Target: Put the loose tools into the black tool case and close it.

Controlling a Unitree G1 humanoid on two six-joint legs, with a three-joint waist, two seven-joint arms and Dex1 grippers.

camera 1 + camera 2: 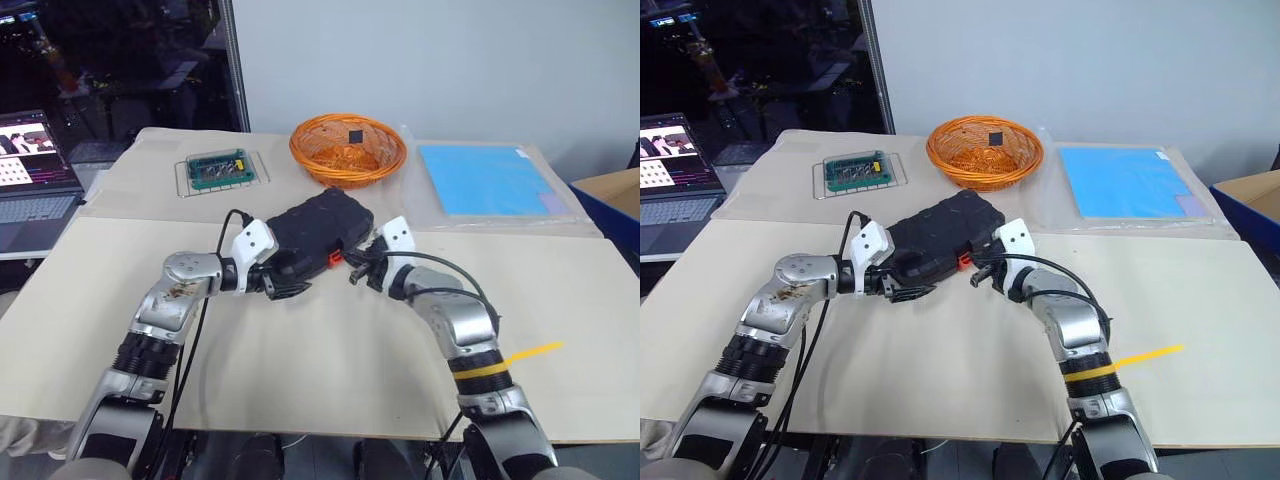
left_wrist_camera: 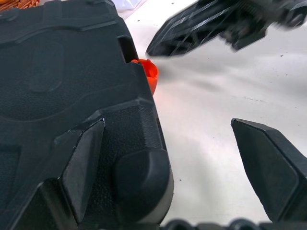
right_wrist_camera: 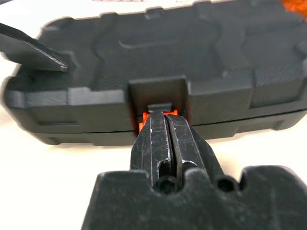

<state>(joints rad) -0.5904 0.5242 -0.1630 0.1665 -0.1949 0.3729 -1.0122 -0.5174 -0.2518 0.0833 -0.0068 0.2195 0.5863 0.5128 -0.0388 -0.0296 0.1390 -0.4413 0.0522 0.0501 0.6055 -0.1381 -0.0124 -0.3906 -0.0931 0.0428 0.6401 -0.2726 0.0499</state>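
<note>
The black tool case (image 1: 320, 228) lies with its lid down on the table's middle, its small orange latch (image 1: 335, 258) on the near side. My left gripper (image 1: 283, 283) is open at the case's near left corner, with one finger (image 2: 81, 163) resting on the lid and the other finger (image 2: 273, 167) over bare table. My right gripper (image 3: 165, 120) is shut, and its joined tips sit right at the orange latch (image 3: 144, 116) without holding anything. The loose tools are out of view.
An orange woven basket (image 1: 348, 150) stands behind the case. A green circuit board on a wire rack (image 1: 220, 170) sits at the back left, a blue sheet (image 1: 485, 180) at the back right. A laptop (image 1: 30, 170) is off the left edge, a box (image 1: 615, 205) at far right.
</note>
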